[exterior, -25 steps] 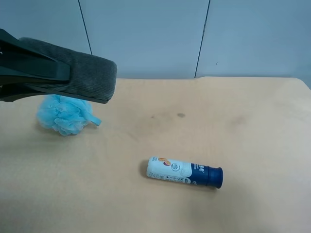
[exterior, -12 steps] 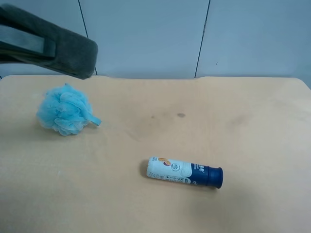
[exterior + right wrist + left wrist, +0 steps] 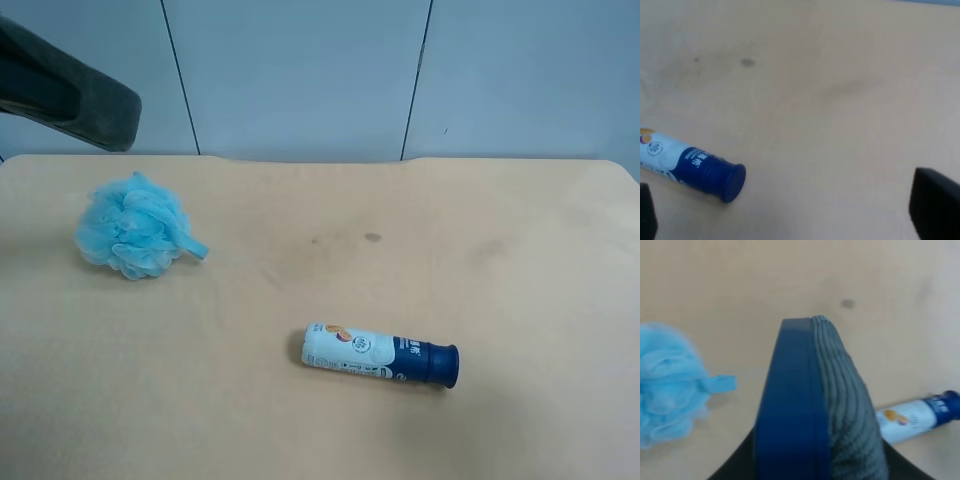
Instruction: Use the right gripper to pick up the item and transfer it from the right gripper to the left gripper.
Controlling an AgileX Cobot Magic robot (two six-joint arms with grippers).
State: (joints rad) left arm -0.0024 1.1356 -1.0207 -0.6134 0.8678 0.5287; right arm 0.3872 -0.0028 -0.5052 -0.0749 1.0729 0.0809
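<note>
item (image 3: pixel 812 390) was clamped in the left gripper (image 3: pixel 815 472), a jaw on either side, up off the table (image 3: pixel 520 260) — right gripper (image 3: pixel 790 210) jaws stood wide apart, empty, bottle (image 3: pixel 685 162) near one.

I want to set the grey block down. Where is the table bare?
The table is bare from the bottle to the exterior high view's right edge, and between bottle and pouf. Only the pouf's corner is crowded.

Grey ribbed item (image 3: pixel 847 410) (blue-edged), light-blue pouf (image 3: pixel 133 225)
</note>
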